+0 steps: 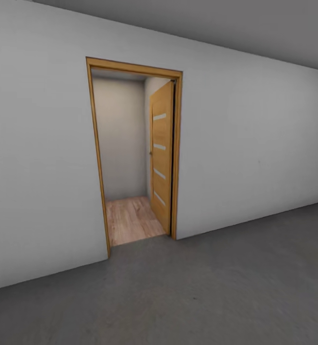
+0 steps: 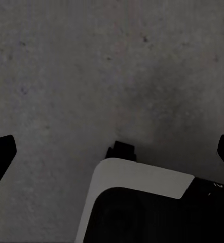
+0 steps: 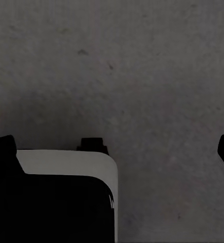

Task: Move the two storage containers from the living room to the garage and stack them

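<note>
Now | left tool wide open, empty | right tool likewise

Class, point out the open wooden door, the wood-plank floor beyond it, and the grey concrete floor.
Wooden door (image 1: 161,153): head view, middle of its panel.
Wood-plank floor (image 1: 130,219): head view, bare planks inside doorway.
Concrete floor (image 1: 216,292): head view, bare patch.
</note>
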You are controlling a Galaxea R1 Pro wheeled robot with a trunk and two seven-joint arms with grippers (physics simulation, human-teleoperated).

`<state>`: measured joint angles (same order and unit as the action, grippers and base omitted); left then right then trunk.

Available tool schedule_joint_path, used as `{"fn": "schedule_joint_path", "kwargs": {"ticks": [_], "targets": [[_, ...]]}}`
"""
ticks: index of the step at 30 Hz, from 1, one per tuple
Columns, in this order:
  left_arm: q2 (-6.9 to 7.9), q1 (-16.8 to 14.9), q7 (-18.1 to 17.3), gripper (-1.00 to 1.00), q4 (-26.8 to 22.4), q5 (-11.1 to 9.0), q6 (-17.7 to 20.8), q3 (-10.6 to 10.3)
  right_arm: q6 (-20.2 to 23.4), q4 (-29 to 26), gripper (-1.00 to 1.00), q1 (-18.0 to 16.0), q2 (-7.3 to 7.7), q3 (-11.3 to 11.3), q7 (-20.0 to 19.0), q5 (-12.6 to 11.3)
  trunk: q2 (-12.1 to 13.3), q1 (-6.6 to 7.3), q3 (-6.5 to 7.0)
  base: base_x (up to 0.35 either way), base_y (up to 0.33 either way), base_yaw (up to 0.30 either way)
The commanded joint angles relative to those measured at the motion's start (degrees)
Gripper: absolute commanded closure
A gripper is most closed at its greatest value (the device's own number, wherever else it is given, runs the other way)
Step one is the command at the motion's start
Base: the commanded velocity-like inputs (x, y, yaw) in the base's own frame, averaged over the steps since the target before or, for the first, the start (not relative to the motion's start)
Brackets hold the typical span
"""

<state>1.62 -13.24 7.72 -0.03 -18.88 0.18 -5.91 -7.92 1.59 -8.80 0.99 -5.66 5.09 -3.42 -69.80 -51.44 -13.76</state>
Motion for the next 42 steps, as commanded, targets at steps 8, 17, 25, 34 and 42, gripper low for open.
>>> {"fn": "schedule_joint_path", "kwargs": {"ticks": [8,17,25,34,42], "targets": [[0.05,0.0,0.2,-1.0,-0.1,-0.5,0.0,-0.4,-0.3,0.2,-1.0,-0.1,-0.14,-0.6,0.1,-0.2,0.0,-0.04,-0.07,0.322,0.0,0.0],[-0.05,0.0,0.2,-1.0,-0.2,-0.7,-0.4,-0.2,0.0,0.0,-1.0,-0.1,-0.18,-0.6,0.6,-0.2,0.0,-0.04,-0.07,0.323,0.0,0.0],[-0.02,0.0,0.1,-1.0,-0.2,-0.7,-0.4,-0.3,-0.2,-0.1,-1.0,-0.1,-0.03,-0.6,0.6,-0.1,0.0,-0.04,-0.07,0.324,0.0,0.0],[0.06,0.0,-0.1,-1.0,-0.2,-0.6,-0.3,-0.4,-0.1,-0.1,-1.0,-0.1,-0.04,-0.6,0.8,-0.2,0.0,-0.04,-0.07,0.324,0.0,0.0],[0.22,0.0,-4.9,-1.0,-0.1,-0.9,-0.4,-0.6,-0.2,0.0,-1.0,-0.1,-0.15,-0.3,0.7,-0.4,0.0,-0.04,-0.07,0.324,0.0,0.0]]}}
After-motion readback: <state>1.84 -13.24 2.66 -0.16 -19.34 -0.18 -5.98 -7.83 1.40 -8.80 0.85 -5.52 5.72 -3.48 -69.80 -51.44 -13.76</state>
